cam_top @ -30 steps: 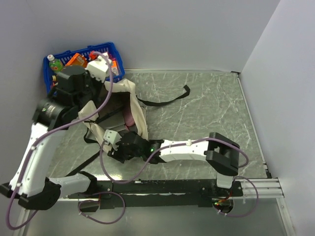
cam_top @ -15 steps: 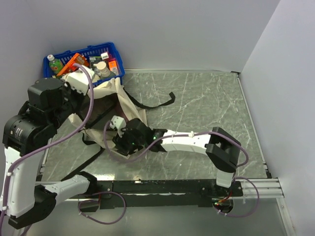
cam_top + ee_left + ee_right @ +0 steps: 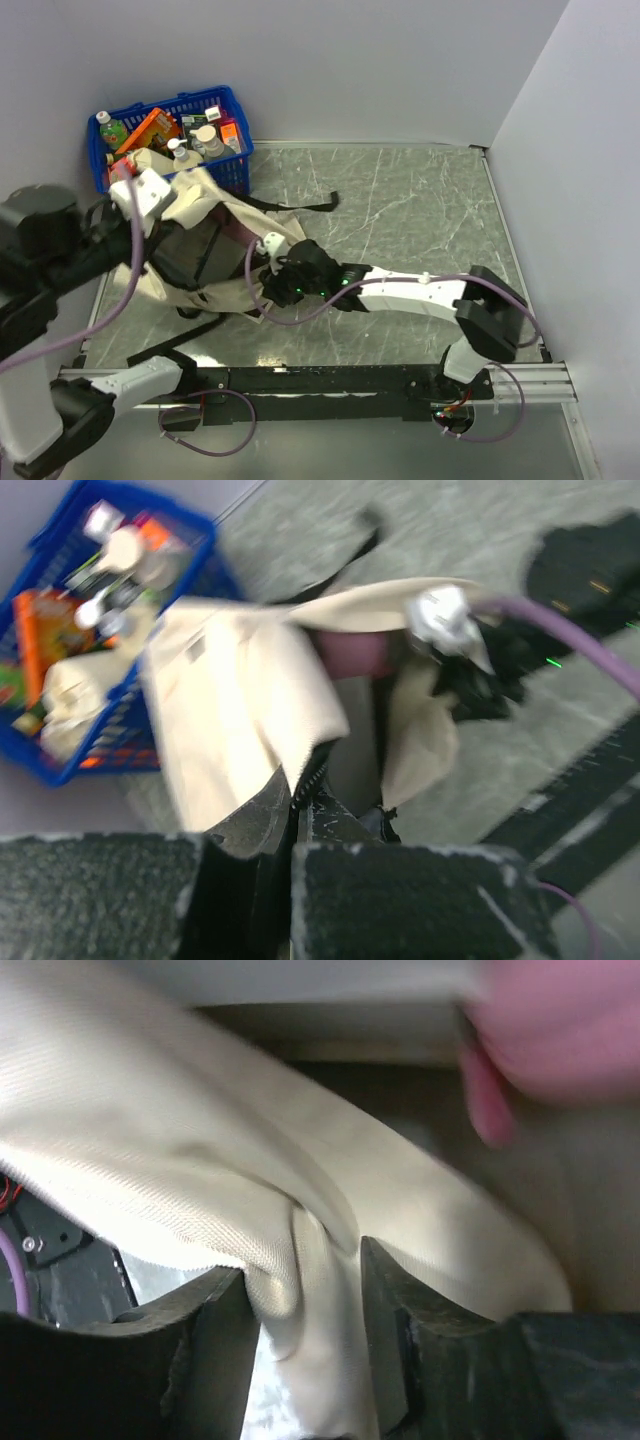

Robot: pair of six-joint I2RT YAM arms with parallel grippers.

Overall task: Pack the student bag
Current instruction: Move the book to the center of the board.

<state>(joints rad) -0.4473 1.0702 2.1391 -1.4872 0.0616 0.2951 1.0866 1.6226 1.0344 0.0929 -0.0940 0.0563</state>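
The student bag (image 3: pixel 215 200) is a cream fabric backpack lying left of centre, its dark inside (image 3: pixel 195 255) gaping upward. My left gripper (image 3: pixel 160 225) is shut on the bag's zipper edge and holds it up; in the left wrist view the jaws (image 3: pixel 297 820) pinch the zipper and black lining below the cream flap (image 3: pixel 240 700). At the bag's right edge, my right gripper (image 3: pixel 264 284) is partly closed, and a fold of cream fabric (image 3: pixel 200 1130) lies between its fingers (image 3: pixel 300 1290). A pink item (image 3: pixel 560 1030) shows inside the bag.
A blue plastic basket (image 3: pixel 225 100) full of bottles and packets stands at the back left, right behind the bag. A black strap (image 3: pixel 300 205) trails on the marbled table toward the middle. Grey walls close the left, back and right sides.
My left arm has swung toward the near left, dragging the bag's edge with it and opening the bag. The right gripper has followed to the right, its jaws narrowing around a fabric fold.
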